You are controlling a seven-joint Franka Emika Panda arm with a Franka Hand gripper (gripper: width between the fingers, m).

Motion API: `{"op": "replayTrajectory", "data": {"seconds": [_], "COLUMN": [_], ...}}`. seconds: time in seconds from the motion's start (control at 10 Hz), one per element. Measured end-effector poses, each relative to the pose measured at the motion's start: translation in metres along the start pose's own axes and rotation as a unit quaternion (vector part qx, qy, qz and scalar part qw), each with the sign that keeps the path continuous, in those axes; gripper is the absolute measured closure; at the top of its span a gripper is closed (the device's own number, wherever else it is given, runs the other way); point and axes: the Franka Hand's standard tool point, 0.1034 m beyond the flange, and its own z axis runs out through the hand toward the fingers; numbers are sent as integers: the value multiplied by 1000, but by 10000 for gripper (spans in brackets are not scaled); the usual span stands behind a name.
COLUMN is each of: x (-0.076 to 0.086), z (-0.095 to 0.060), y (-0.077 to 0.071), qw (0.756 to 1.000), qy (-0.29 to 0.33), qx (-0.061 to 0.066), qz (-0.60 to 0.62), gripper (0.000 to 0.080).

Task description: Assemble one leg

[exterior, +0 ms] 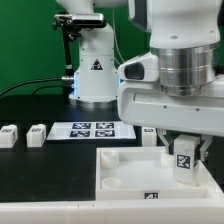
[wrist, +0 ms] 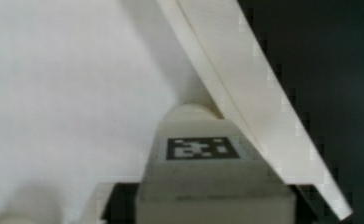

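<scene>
The end effector point(exterior: 183, 157) is clamped on a leg point(exterior: 184, 166), holding it upright with its tag facing the exterior camera, over the corner of the panel point(exterior: 118, 172) on the exterior view's right. In the wrist view the leg point(wrist: 200, 150) sits close against the panel's raised rim point(wrist: 250, 100), with the flat panel floor point(wrist: 72, 100) spreading out beside it. Whether the leg's lower end already touches the panel cannot be told. The step in hand appears to be seating the leg in the corner recess. To do that well, the leg should stay vertical and be turned in the recess. The rim so close alongside means a small sideways error could catch the leg on the edge and tip it in the grip. The grip can loosen between turns until the leg is fully home. Two loose legs point(exterior: 8, 137) point(exterior: 37, 134) lie on the table point(exterior: 40, 105) at the exterior view's left, well apart from the work. The marker board point(exterior: 90, 130) lies between them and the panel. What may be another leg point(exterior: 150, 135) stands just beyond the panel's far edge, near the end effector, and is another thing it could brush.
</scene>
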Motion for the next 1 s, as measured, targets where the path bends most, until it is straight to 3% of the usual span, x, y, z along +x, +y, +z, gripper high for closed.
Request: {"op": "replayTrajectory", "data": {"seconds": [0.2, 0.4, 0.5, 0.6, 0.7, 0.9, 1.0], "x": [4, 3, 2, 2, 2, 0, 0], "z": [1, 1, 1, 1, 1, -1, -2], "y": [0, -2, -2, -2, -2, -5, -6], "qw": [994, 994, 994, 995, 996, 998, 993], "qy": [-2, -3, -3, -3, -2, 1, 8], "qx": [13, 13, 13, 13, 12, 13, 6], "qz": [104, 111, 111, 100, 88, -57, -120], "gripper": [504, 499, 285, 285, 179, 159, 151]}}
